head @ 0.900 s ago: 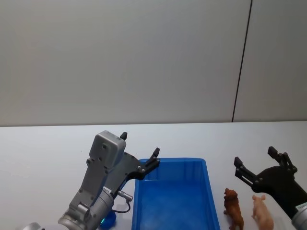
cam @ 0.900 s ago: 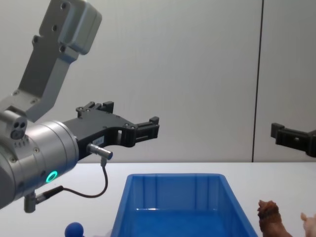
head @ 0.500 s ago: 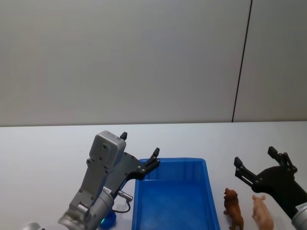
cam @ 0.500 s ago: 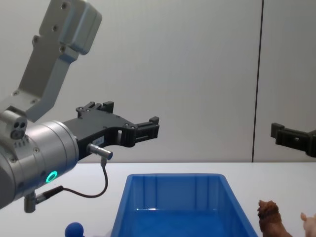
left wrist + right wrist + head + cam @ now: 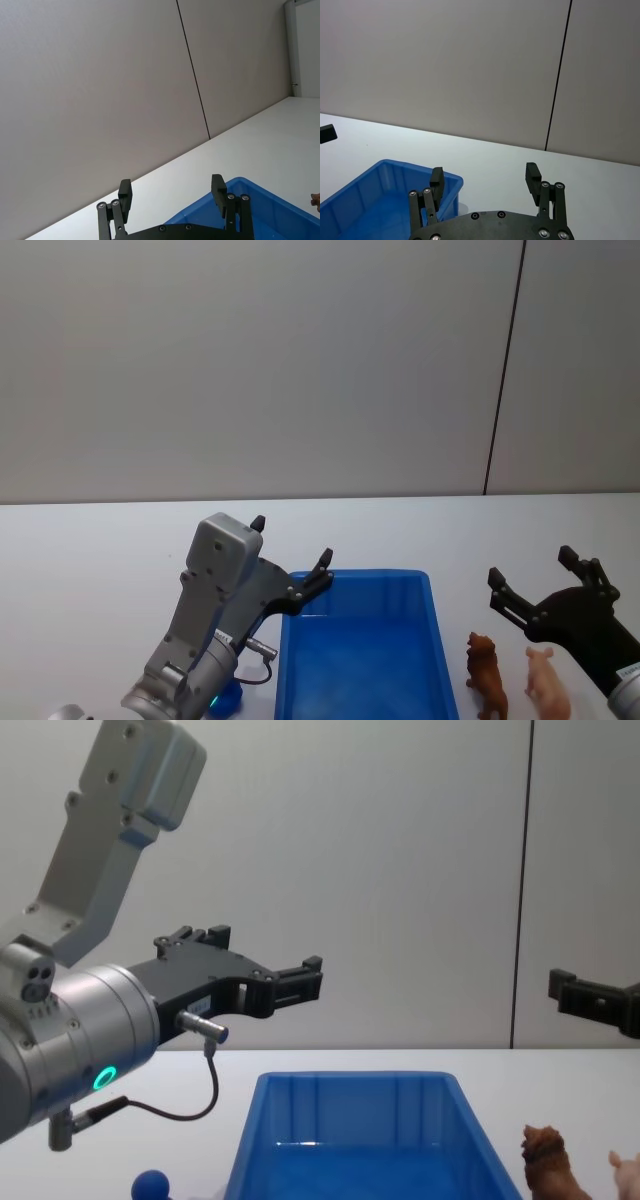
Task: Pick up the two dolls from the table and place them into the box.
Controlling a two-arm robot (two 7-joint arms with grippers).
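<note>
White table [image 5: 100,540], box [image 5: 360,650], brown doll [image 5: 487,675], pink doll [image 5: 547,682], left gripper [image 5: 291,540], right gripper [image 5: 531,566]

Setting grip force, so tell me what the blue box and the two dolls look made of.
The box looks like hard moulded plastic with a glossy finish: light glints off its smooth blue floor and walls. The brown doll seems rigid plastic or rubber with a sculpted shaggy, matte texture, though real fur can't be ruled out. The pink doll is probably smooth plastic or vinyl, with an even, faintly shiny surface.
</note>
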